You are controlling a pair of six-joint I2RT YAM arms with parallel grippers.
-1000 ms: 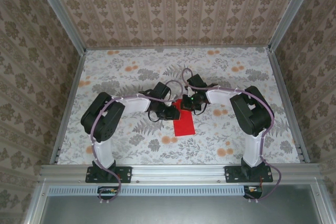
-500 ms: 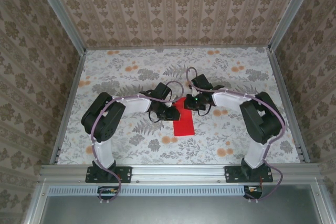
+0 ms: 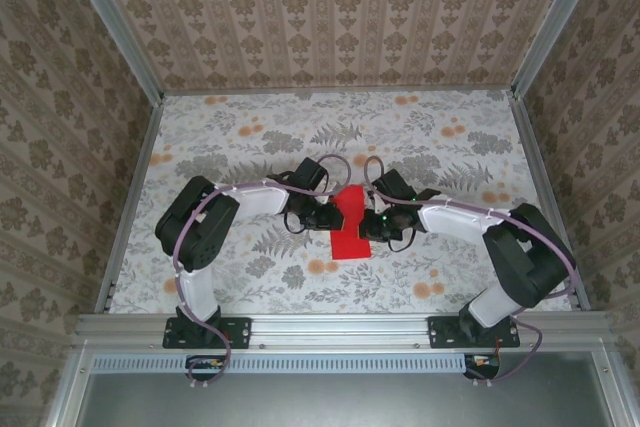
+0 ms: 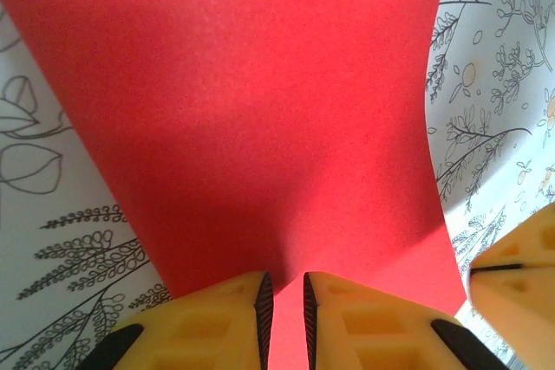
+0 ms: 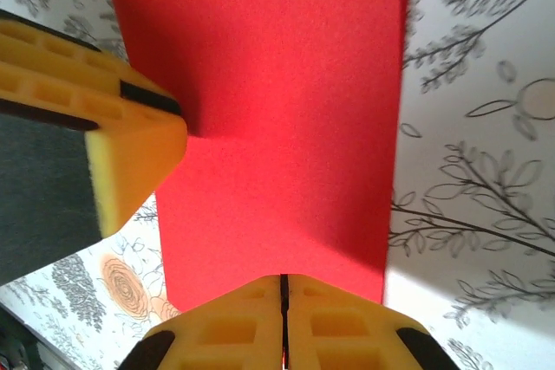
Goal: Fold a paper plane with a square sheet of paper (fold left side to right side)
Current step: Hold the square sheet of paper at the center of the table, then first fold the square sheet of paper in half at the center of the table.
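- Bench [image 3: 450, 147]: we are seeing a printed floral tablecloth [image 3: 240, 137] covering it. It is matte, flat and pale, with orange blotches.
- Left arm [image 3: 200, 219] and right arm [image 3: 525, 252]: both are reaching inward from the near edge and meeting over the bench's middle.
- Square sheet of paper [image 3: 350, 239]: it is lying at the middle of the bench, bright red, thin and matte, fine-grained up close.
  - It is showing as a tall narrow rectangle rather than a square. So we are judging the left-to-right fold as laid over and being pressed flat.
  - The surface is bowing slightly, shading darker toward the tips.
- Left hand [image 4: 284, 282]: it is sitting at the sheet's left edge, jaws standing a narrow slit apart, with red showing through the slit. We cannot tell whether it is nipping a layer or only bearing down.
- Right hand [image 5: 284, 282]: it is moving along the opposite edge, jaws pressed fully together, tip touching the red. We are reading this as a blunt presser sweeping along the edge, not a pinch.
- Fingers: yellow moulded plastic with square pockets. The pads [image 4: 264, 299] are black and ribbed, likely gripping well on slick paper.
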